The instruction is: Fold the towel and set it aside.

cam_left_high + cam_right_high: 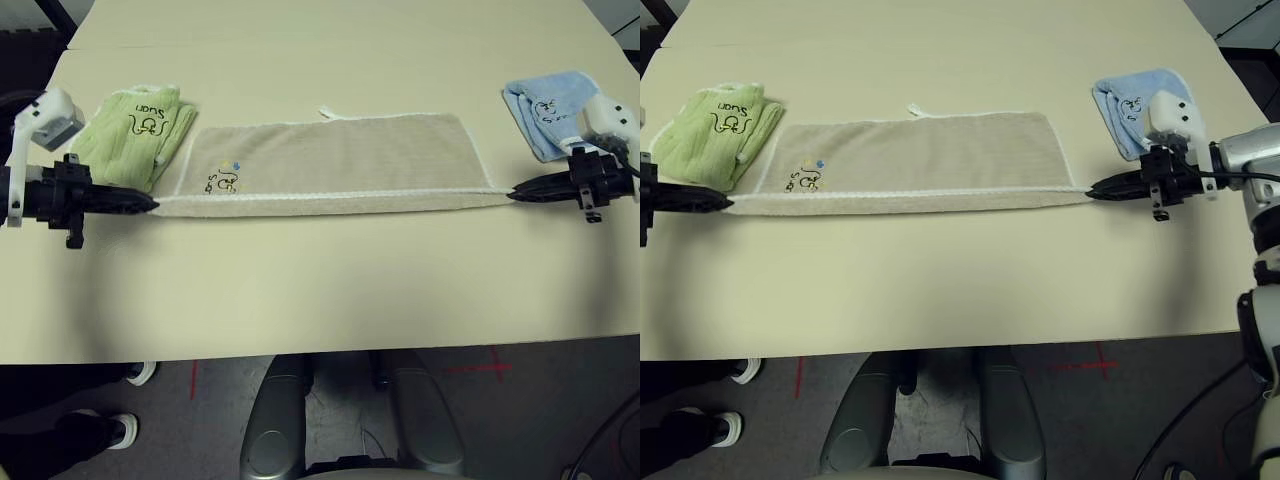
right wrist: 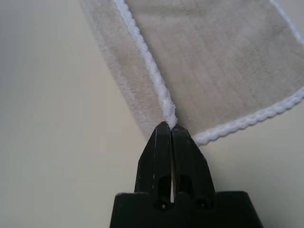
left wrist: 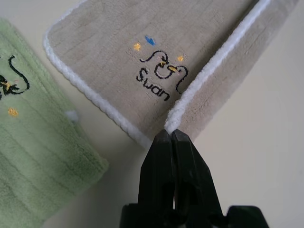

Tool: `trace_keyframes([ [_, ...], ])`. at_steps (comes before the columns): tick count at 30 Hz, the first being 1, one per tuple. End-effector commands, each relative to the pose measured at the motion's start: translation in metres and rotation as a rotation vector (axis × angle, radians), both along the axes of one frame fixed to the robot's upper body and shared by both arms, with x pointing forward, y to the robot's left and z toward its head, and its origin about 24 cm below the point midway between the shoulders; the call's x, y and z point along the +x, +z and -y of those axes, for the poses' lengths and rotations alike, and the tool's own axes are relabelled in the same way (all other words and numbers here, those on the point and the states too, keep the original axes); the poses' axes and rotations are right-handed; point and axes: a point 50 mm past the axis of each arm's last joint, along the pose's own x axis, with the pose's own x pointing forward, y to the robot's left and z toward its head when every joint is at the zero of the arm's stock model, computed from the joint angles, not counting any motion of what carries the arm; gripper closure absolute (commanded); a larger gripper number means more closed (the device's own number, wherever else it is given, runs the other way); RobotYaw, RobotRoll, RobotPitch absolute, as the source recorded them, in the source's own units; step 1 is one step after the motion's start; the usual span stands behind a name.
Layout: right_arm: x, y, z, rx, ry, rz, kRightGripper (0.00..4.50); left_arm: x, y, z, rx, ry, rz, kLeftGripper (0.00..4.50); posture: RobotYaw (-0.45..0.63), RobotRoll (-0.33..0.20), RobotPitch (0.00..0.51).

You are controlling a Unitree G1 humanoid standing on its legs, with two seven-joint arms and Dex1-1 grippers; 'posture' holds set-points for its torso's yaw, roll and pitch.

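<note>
The light is soft and even from overhead, bright on the pale table point(image 1: 330, 300) with no glare. Shadows are faint: a thin dark line lies under the towel point(image 1: 330, 160) edge stretched between the two grippers, and a dim patch sits beneath the left gripper point(image 1: 150, 203). The floor below the table edge is much darker. Close to the right gripper point(image 2: 169, 124) the terry loops look crisp, while the black fingers point(image 2: 190, 161) nearest the camera go slightly soft.
</note>
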Motion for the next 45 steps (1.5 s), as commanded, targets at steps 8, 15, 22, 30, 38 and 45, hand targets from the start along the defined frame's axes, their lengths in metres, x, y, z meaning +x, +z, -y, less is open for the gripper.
trace_keyframes([
  [8, 0.02, 0.004, -0.01, -0.029, -0.163, 0.143, 4.5, 0.044, 0.013, 0.013, 0.121, 0.065, 0.15, 4.47, 0.03, 0.0, 0.302],
  [15, 0.028, 0.009, -0.009, -0.019, -0.289, 0.296, 4.5, 0.056, 0.005, 0.015, 0.155, 0.119, 0.239, 4.47, 0.03, 0.0, 0.298],
  [22, 0.034, 0.019, -0.008, -0.044, -0.389, 0.392, 4.5, 0.065, 0.015, 0.023, 0.145, 0.145, 0.334, 4.47, 0.03, 0.0, 0.299],
  [30, 0.041, 0.004, -0.016, -0.18, -0.416, 0.389, 4.5, 0.074, 0.013, 0.028, 0.204, 0.189, 0.383, 4.47, 0.03, 0.0, 0.301],
  [38, 0.052, -0.001, -0.032, -0.221, -0.458, 0.436, 4.5, 0.076, 0.002, 0.028, 0.249, 0.191, 0.325, 4.47, 0.02, 0.0, 0.3],
  [45, 0.055, 0.002, -0.035, -0.238, -0.494, 0.475, 4.5, 0.078, -0.001, 0.029, 0.249, 0.22, 0.353, 4.47, 0.02, 0.0, 0.29],
])
